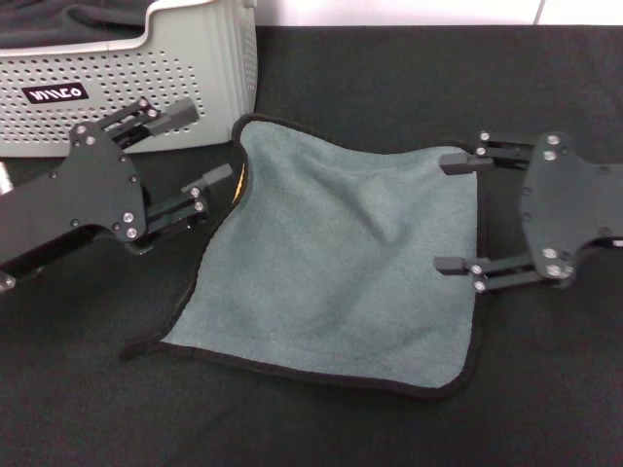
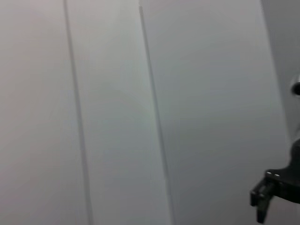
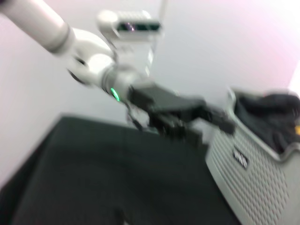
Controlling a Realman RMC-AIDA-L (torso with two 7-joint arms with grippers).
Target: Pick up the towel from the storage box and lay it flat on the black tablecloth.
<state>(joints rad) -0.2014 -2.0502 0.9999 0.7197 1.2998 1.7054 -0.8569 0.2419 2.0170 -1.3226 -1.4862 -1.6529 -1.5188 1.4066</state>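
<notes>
The towel (image 1: 341,263) lies spread on the black tablecloth (image 1: 545,389), grey-teal face up, with a sliver of yellow-orange at its left edge (image 1: 237,185). Its near-left edge is slightly rolled. My left gripper (image 1: 201,146) is open just left of the towel's far-left corner, in front of the storage box (image 1: 185,73). At the towel's right edge my right gripper (image 1: 450,214) is open, its fingertips (image 1: 453,163) over the hem with nothing held. The right wrist view shows the left gripper (image 3: 187,117), the storage box (image 3: 253,173) and the tablecloth (image 3: 117,178).
A dark grey cloth (image 1: 58,24) lies inside the storage box, also seen as a dark cloth (image 3: 267,115) in the right wrist view. The box carries a black label (image 1: 55,93). The left wrist view shows mostly a white wall (image 2: 117,112), with part of a black gripper at the lower right.
</notes>
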